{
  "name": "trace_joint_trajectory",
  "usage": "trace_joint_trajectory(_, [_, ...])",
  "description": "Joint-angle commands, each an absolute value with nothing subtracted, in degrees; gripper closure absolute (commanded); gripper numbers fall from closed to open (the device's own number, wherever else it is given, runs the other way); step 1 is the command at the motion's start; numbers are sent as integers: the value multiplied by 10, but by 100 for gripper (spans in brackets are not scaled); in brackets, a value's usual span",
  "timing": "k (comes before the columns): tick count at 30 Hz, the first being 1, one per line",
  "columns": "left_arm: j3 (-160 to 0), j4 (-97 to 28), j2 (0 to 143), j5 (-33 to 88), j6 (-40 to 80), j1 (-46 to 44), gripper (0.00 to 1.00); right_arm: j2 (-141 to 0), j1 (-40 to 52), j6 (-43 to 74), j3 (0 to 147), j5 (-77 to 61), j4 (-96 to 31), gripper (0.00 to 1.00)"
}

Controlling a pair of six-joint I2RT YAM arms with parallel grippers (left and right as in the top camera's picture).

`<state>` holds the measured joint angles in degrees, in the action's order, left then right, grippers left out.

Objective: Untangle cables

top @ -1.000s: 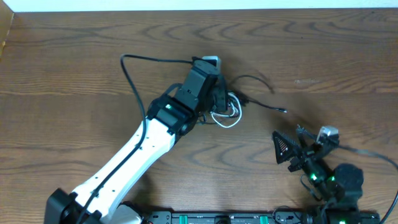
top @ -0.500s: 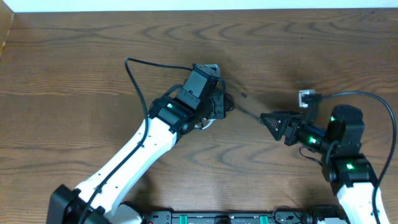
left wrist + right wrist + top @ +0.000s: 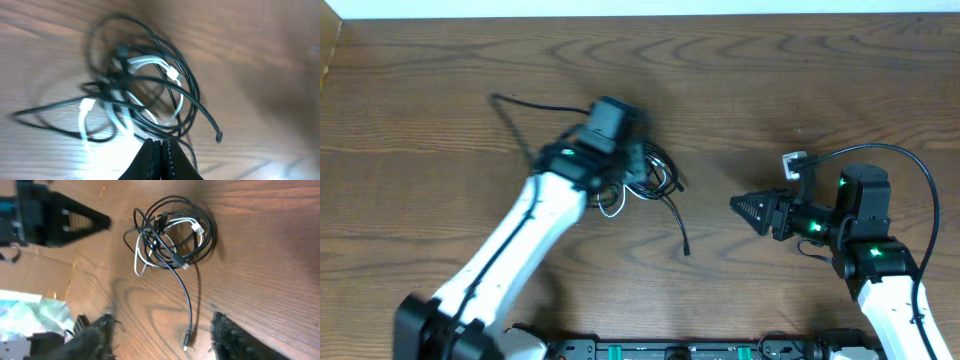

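Observation:
The cables (image 3: 645,180) lie in a tangled bundle mid-table: several looped thin black cords and one short white cord (image 3: 610,206). One black tail runs toward the front and ends in a small plug (image 3: 686,250). My left gripper (image 3: 628,158) is over the bundle's back-left side, blurred. In the left wrist view its jaws (image 3: 159,143) are shut, with nothing seen between them, just short of the bundle (image 3: 150,85). My right gripper (image 3: 738,206) points left at the bundle from a distance. In the right wrist view its fingers (image 3: 162,325) are wide open, with the bundle (image 3: 172,235) and the plug (image 3: 186,342) ahead.
A thicker black cord (image 3: 510,100) loops off the left arm and another (image 3: 910,165) arcs over the right arm. The left gripper (image 3: 106,222) shows beside the bundle in the right wrist view. Cardboard and floor (image 3: 45,275) lie past the table edge.
The left gripper swept left and the bundle moved left with it. The black tail that stretched right now lies toward the front. The right arm came up from the front edge toward the bundle.

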<state>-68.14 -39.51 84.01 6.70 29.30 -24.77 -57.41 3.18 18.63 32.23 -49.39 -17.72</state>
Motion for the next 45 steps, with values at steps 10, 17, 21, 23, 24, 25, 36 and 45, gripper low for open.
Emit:
trace_joint_trajectory(10, [-660, -535, 802, 58, 262, -160, 83, -627, 140, 161, 355, -412, -117, 26])
trace_joint_trajectory(17, [-630, -494, 845, 70, 213, -160, 78, -677, 213, 160, 355, -354, -10, 24])
trace_joint_trajectory(21, [-630, -459, 875, 85, 197, -160, 75, -710, 251, 142, 355, -277, 51, 23])
trace_joint_trajectory(23, [-630, -449, 890, 85, 194, -160, 75, -724, 263, 124, 355, -269, 80, 23])
trace_joint_trajectory(24, [-630, -444, 897, 85, 190, -160, 74, -731, 269, 116, 355, -269, 93, 23])
trace_joint_trajectory(25, [-630, -439, 903, 85, 187, -160, 73, -741, 276, 110, 355, -269, 113, 23])
trace_joint_trajectory(36, [-630, -429, 917, 185, 139, -89, 70, -843, 382, 108, 356, -212, 277, 24])
trace_joint_trajectory(45, [-628, -434, 917, 279, 77, -47, 69, -928, 416, 99, 356, -137, 344, 23])
